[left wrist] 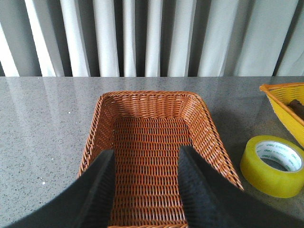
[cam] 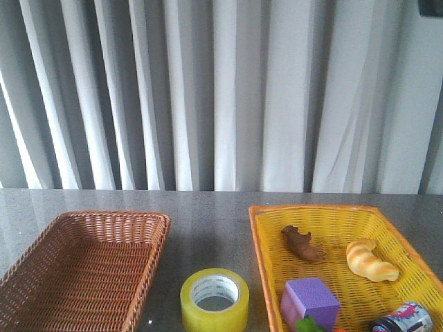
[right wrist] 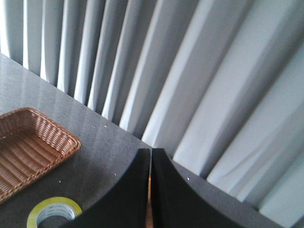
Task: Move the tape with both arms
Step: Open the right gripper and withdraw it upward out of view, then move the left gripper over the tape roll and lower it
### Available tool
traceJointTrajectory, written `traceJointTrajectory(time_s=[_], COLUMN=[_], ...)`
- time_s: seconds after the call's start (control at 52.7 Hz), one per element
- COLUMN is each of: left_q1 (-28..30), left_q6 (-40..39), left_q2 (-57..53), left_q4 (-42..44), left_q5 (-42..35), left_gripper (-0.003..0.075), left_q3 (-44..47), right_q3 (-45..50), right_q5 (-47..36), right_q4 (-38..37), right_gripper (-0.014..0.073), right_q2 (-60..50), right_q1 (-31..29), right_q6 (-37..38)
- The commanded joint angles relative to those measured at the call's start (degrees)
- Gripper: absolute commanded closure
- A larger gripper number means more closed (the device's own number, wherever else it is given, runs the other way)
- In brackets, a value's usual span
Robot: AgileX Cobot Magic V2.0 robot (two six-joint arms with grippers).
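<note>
The yellow tape roll [cam: 214, 299] lies flat on the grey table between the two baskets, its white printed core facing up. It also shows in the left wrist view [left wrist: 272, 165] and partly in the right wrist view [right wrist: 53, 212]. Only the tip of my right gripper appears in the front view. My left gripper [left wrist: 146, 159] is open and empty, hovering short of the brown wicker basket [left wrist: 147, 102], with the tape off to one side. My right gripper [right wrist: 150, 154] is shut with nothing between its fingers, held above the table and apart from the tape.
The brown wicker basket [cam: 41, 256] stands at front left. A yellow basket [cam: 266, 242] at front right holds a purple cube [cam: 311, 301], a brown toy [cam: 302, 243], a croissant [cam: 370, 261] and a can [cam: 403, 319]. Grey curtains hang behind the table.
</note>
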Motion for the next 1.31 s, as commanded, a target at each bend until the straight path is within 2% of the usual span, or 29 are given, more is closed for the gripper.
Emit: traceJointTrajectory(time_s=[0.0,0.095,0.228,0.361,0.436,0.588,0.683,0.835,1.101,1.195,1.29], left_q1=[-0.5,-0.5,-0.5,-0.5,-0.5,-0.5,-0.5,-0.5,-0.5,-1.4,-4.3], left_q6=[0.1,0.1,3.0,11.7,21.2,36.7,41.9,42.0,42.0,43.3,44.7], left_q2=[0.5,0.5,0.5,0.7,2.4,9.7,16.3,26.2,39.3,43.2,46.3], left_q4=[-2.1,-4.0,-6.8,-14.5,-21.8,-34.8,-39.4,-39.6,-40.4,-42.6,-42.6], left_q5=[-4.4,-4.2,-4.5,-5.3,-4.5,2.0,7.2,14.5,27.7,30.8,31.3], left_gripper=[0.0449,0.0478,0.0521,0.0558,0.0575,0.0580,0.0572,0.0525,0.0323,0.0288,0.0286], left_q3=[-2.0,-2.0,-2.0,-2.0,-2.9,-9.4,-15.6,-26.2,-40.5,-44.3,-48.0], right_q3=[17.6,35.5,56.8,70.5,75.5,79.5,79.6,79.6,79.6,79.6,79.6], right_q5=[-15.5,-23.9,-23.4,-21.1,-21.0,-18.7,-16.0,-13.5,-14.0,-14.0,-14.2], right_q4=[-5.6,-9.3,-13.3,-15.7,-18.0,-23.1,-25.4,-26.4,-26.3,-26.2,-26.2], right_gripper=[0.0600,0.0599,0.0599,0.0599,0.0599,0.0599,0.0599,0.0599,0.0599,0.0599,0.0599], right_q2=[-10.0,-20.6,-31.2,-38.7,-42.3,-47.9,-49.7,-51.0,-51.0,-51.0,-51.0], right_q1=[-0.3,-0.3,-0.3,-0.3,-0.3,-0.3,-0.3,-0.3,-0.3,-0.3,-0.3], right_q6=[8.1,15.0,21.8,27.3,30.4,34.3,35.1,35.0,35.1,35.1,35.1])
